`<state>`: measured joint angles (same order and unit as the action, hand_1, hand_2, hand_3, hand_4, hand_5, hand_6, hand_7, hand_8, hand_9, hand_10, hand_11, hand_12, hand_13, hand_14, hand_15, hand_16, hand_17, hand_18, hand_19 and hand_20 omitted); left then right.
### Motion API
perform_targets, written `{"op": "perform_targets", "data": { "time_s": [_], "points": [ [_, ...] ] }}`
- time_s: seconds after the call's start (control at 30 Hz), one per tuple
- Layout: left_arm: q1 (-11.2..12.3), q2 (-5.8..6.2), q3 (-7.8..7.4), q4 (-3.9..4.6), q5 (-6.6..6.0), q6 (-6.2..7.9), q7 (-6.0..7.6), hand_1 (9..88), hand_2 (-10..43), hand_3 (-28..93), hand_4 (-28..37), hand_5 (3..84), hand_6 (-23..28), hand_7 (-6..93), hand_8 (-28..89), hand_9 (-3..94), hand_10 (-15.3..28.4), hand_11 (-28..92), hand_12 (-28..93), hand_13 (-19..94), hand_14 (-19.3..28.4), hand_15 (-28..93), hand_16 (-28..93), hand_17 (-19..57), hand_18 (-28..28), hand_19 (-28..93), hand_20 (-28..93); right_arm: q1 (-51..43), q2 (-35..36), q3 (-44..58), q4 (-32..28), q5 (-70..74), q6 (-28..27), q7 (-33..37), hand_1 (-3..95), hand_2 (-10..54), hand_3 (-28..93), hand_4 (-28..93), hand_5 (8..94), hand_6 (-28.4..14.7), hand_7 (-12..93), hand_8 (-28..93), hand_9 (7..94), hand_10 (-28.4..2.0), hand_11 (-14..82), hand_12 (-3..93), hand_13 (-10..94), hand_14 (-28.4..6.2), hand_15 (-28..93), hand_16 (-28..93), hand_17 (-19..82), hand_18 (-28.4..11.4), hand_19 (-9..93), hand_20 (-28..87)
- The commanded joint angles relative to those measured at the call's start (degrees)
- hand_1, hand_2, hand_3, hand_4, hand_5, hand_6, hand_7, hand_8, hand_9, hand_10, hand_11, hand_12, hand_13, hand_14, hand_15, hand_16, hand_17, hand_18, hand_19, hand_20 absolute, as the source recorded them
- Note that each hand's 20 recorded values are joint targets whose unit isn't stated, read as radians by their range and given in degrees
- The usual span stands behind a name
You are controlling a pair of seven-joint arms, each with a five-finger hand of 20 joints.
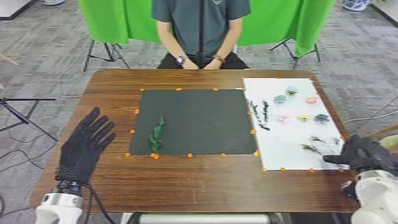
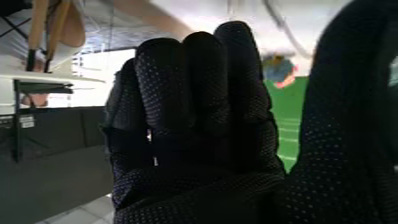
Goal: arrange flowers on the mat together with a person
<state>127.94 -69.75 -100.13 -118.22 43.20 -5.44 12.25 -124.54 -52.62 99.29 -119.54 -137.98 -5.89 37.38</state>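
The job looks just begun — one stem (image 1: 156,136) is on the dark mat (image 1: 200,120), the flowers (image 1: 303,118) on the white sheet (image 1: 286,152). Left hand (image 1: 81,150): spread. Right hand (image 1: 366,154): fingers bent, together (thumb out) — next, it should pinch a flower gently.

The place looks like a robotics lab: white robot arms (image 1: 60,209) at a brown table (image 1: 178,185), orange markers (image 1: 137,111) edging the dark mat (image 1: 195,120), green cloth (image 1: 306,17) hung behind on stands (image 1: 87,60), cables (image 1: 18,151) trailing over grey flooring (image 1: 53,50).
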Motion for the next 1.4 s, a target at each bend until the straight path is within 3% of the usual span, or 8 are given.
{"op": "perform_targets", "data": {
  "time_s": [0.03,0.17,0.27,0.4,0.67,0.87,1.07,1.4],
  "points": [
    [0.06,-0.16,0.20,0.44,0.13,-0.51,-0.77,26.5,-1.0,68,-26.4,24.5,1.3,19.1,-11,19.1,10.1,20,17,17,11.5,15,6,-12.9,19.6,38,12,1.86,0.66,-3.41,3.26,-4.84,6.60,-0.62,58.3,-9.5,29,-28,66.6,-0.8,35,-16,66.0,-12.5,50.8,35.3,63,-10.4,70,24,30,-19.1,82,43],
    [-0.05,-0.13,0.26,0.57,0.02,-0.37,-0.89,26.5,-1.0,68,-26.4,24.5,1.2,19.2,-11,19.1,10.1,20,17,17,11.6,15,6,-12.9,19.6,38,12,2.53,0.87,-4.11,4.33,-4.57,6.11,-0.72,59.0,-9.5,39,-28,68.8,-0.5,37,1,69.1,-11.2,51.0,35.9,66,-9.7,70,25,32,-19.0,83,43],
    [0.10,-0.25,0.24,0.57,0.12,-0.55,-1.04,26.6,-0.9,68,-26.4,24.5,1.2,19.3,-11,19.1,10.1,20,17,17,11.6,15,6,-12.9,19.6,38,12,2.60,0.60,-3.84,4.62,-3.10,3.84,-1.08,55.0,-9.5,57,-28,75.2,1.3,41,3,78.0,-8.9,45.2,45.2,72,-8.5,70,27,35,-19.5,87,44],
    [0.14,-0.38,0.21,0.65,0.06,-0.39,-1.16,26.5,-0.9,68,-26.3,24.5,1.2,19.3,-11,19.1,10.1,19,17,17,11.6,15,6,-12.9,19.6,38,12,2.70,0.39,-3.97,5.17,-1.20,6.26,-2.71,50.8,-9.5,70,-28,80.6,1.0,41,5,82.2,-7.5,49.2,47.2,76,-7.8,74,29,38,-20.6,92,47],
    [1.03,-0.24,0.30,0.14,0.12,0.23,-0.28,26.5,-0.9,68,-26.4,24.4,1.2,19.1,-11,19.1,10.0,19,17,17,11.5,15,6,-12.9,19.6,38,12,7.94,3.17,-7.93,4.18,-3.58,21.09,-5.69,43.6,-9.5,83,-21,77.0,-0.8,55,9,83.1,-9.1,63.8,42.0,78,-9.0,81,32,40,-22.1,93,58],
    [1.20,-0.25,0.15,-0.15,0.03,0.57,-0.41,26.6,-0.9,69,-26.6,24.4,1.2,19.2,-11,19.1,10.0,19,17,17,11.5,15,6,-12.9,19.6,38,12,15.71,5.55,-12.29,0.28,-2.38,27.25,-9.46,39.4,-9.5,85,-11,76.0,-2.1,62,12,84.8,-10.5,69.0,40.7,79,-9.9,84,32,41,-23.0,93,65],
    [2.09,-0.15,-0.25,-0.67,-0.04,1.31,-0.62,26.5,-1.0,69,-26.6,24.5,1.2,19.2,-11,19.1,10.0,19,17,17,11.5,15,6,-12.9,19.6,38,12,32.22,4.25,-26.01,-0.91,2.19,17.98,-12.78,38.4,-9.5,86,-7,76.6,-1.9,64,12,85.7,-10.2,70.6,40.8,80,-9.8,86,32,42,-23.5,93,67],
    [2.10,-0.86,0.45,-0.67,0.09,0.88,-1.37,26.6,-0.9,69,-26.6,24.2,1.0,19.2,-11,19.1,9.9,19,17,17,11.4,14,6,-12.9,19.6,38,12,48.87,-5.75,-49.24,9.78,0.45,0.66,-15.50,37.6,-9.5,85,-6,78.3,-1.0,64,13,87.4,-9.4,71.0,40.4,82,-9.2,86,31,45,-23.2,93,69]
  ]
}}
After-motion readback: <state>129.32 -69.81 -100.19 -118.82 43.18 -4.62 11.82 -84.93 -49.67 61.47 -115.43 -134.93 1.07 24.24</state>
